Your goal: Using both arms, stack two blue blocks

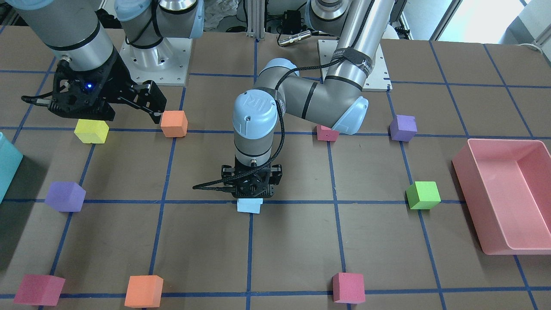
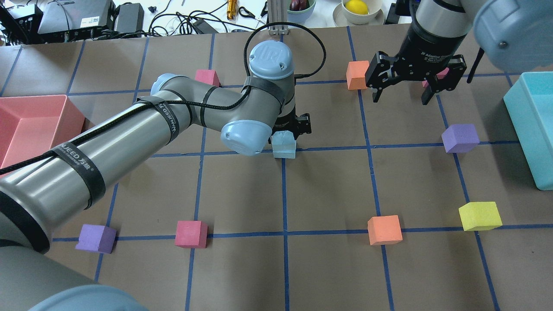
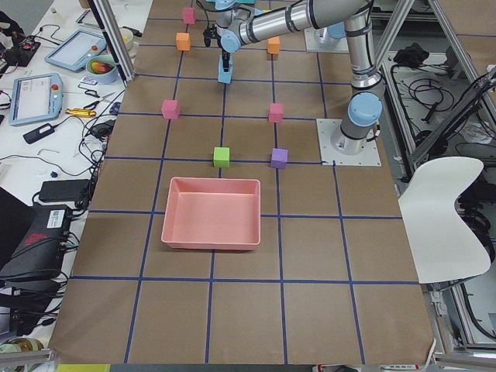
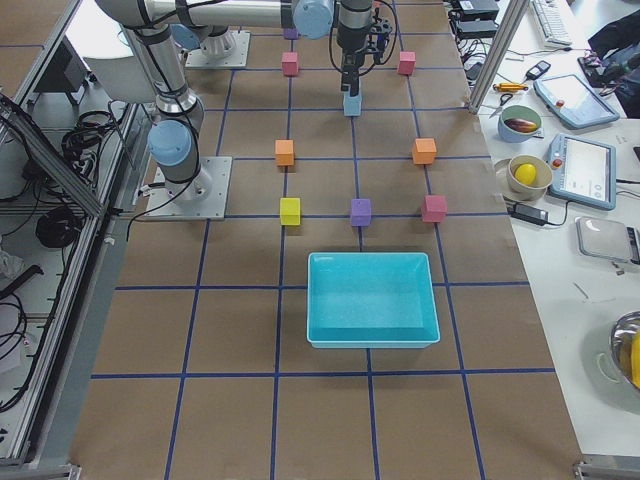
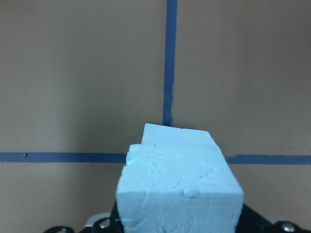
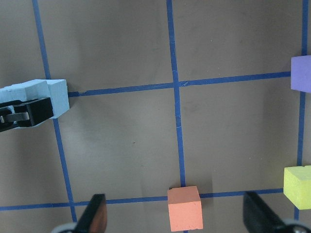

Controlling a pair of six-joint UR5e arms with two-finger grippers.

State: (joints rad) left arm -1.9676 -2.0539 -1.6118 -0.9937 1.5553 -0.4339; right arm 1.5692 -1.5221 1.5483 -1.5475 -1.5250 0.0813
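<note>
While the left gripper (image 1: 251, 192) points straight down near the middle of the table (image 2: 328, 190), its jaws are seen opening to release the upper blue block (image 5: 180, 194). In the left wrist view this block is between the opening black fingers and is set on top of the lower blue block (image 5: 177, 132), with a slight offset, so that a strip of the lower one's top face is left showing at the far edge. The lower blue block is placed at a crossing of the blue tape lines (image 2: 328, 148). In the front-facing view only one pale blue face is visible under the claw, the rest being hidden by the fingers.

The right gripper (image 2: 402, 97) is held above the table, well apart from the stack, with its jaws spread wide and nothing between them. An orange cube (image 2: 357, 74) is seen just beside it. A teal bin (image 2: 533, 125) is placed at the table end on the robot's right and a pink bin (image 1: 499, 202) at the end on its left, and other coloured cubes are scattered over the grid.
</note>
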